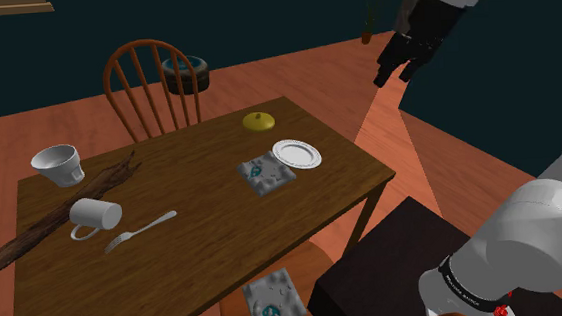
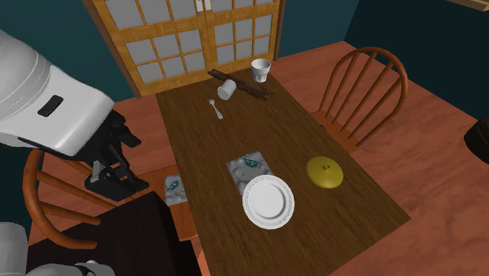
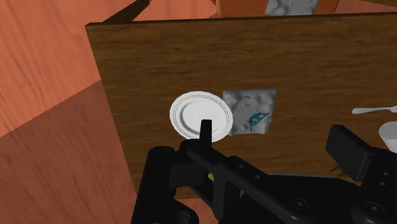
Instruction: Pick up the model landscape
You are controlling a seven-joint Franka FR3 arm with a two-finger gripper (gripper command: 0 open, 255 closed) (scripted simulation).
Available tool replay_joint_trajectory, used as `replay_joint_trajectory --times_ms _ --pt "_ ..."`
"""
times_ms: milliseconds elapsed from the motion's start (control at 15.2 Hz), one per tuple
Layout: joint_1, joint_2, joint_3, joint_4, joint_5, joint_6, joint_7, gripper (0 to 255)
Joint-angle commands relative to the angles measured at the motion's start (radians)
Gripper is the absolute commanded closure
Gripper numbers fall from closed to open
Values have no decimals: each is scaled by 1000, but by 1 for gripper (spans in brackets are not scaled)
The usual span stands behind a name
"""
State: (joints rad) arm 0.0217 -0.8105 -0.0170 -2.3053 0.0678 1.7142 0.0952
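The gripper (image 1: pixel 394 76) is hanging high over the floor, off the table's (image 1: pixel 205 257) far corner. Its two fingers are standing apart and clasping nothing, probably because it is lining up from above. The model landscape (image 1: pixel 265 173), a flat grey tile with a teal patch, is lying on the table right against the white plate (image 1: pixel 297 153). Whether the plate's rim is overlapping it cannot be told. A second tile (image 1: pixel 275 301) of the same kind is resting on the chair (image 1: pixel 237 315) seat beside the stand. The plate is crowding one side of the table tile, while bare wood is lying open on the others and the yellow lid (image 1: pixel 258 121) is sitting well apart. Coming down on the free sides looks safest.
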Motion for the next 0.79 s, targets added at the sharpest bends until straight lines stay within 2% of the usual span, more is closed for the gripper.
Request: replay_joint_trajectory --times_ms 0,726 --pt "0 0 0 0 0 0 0 0" --pt "47 511 14 236 33 39 -41 0"
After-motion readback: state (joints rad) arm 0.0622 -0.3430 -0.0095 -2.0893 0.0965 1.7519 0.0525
